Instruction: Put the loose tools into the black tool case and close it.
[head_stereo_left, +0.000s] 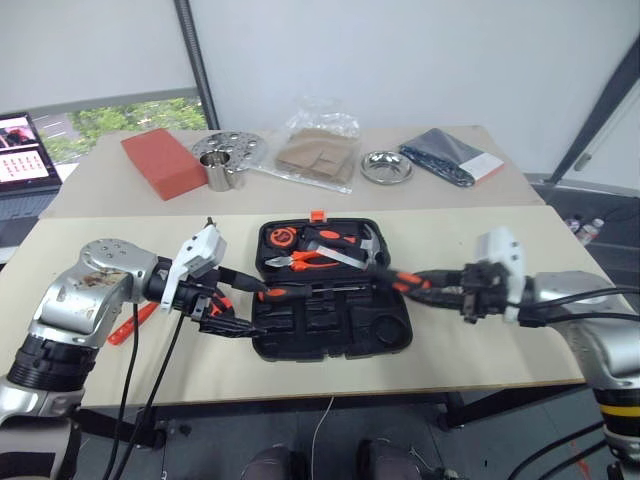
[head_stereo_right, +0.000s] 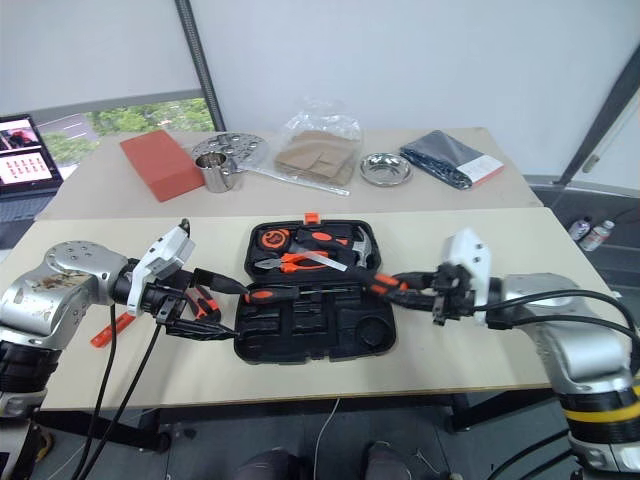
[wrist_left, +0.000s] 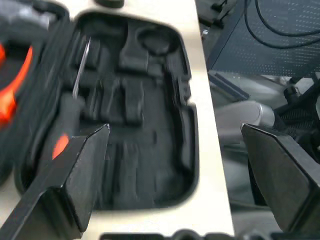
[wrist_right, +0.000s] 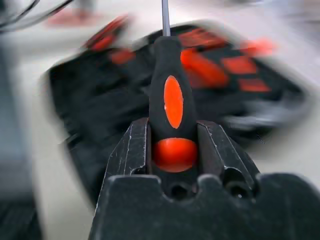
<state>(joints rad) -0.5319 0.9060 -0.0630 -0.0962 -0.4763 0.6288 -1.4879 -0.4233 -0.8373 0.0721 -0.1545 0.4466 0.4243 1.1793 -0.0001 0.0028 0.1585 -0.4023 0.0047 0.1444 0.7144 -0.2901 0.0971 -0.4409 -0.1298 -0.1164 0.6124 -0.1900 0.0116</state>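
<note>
The black tool case (head_stereo_left: 330, 330) lies open at the middle of the front table (head_stereo_left: 500, 340), its lower half close to the near edge, with bare tabletop to its right. The right gripper (wrist_right: 173, 150) is clamped on an orange-and-black screwdriver (wrist_right: 172, 100) whose shaft points toward the case. The left gripper (wrist_left: 175, 165) hangs spread and empty over the case's left end, where another screwdriver (head_stereo_left: 285, 293) lies across the moulded recesses.
</note>
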